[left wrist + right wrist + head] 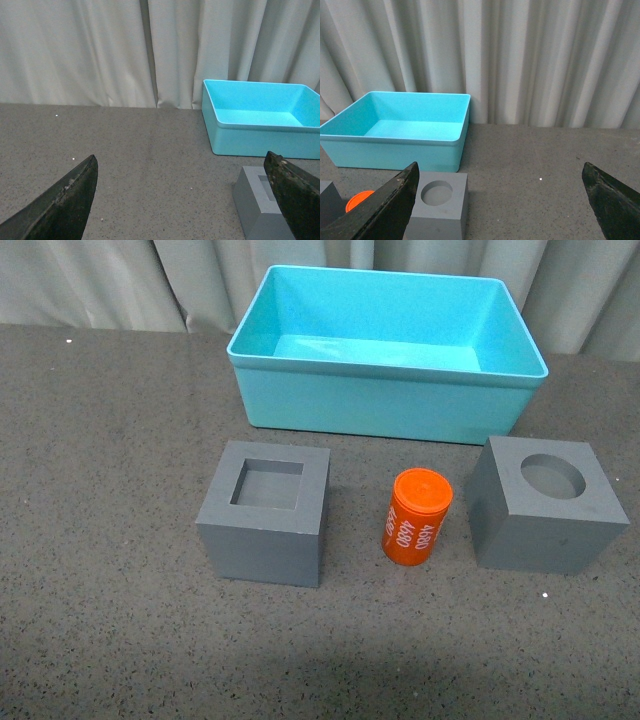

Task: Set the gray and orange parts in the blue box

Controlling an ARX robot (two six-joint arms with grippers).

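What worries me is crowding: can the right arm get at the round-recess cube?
Probably yes. The right gripper is open and holds nothing. The round-recess cube sits just ahead of it, top uncovered, with the orange cylinder standing apart.

The right fingers hide most of the orange cylinder.

L gripper jaws wide apart over gray table. Blue box sits by curtain. Gray cube w/ square recess near box, cam side, not touching, partly behind one finger.
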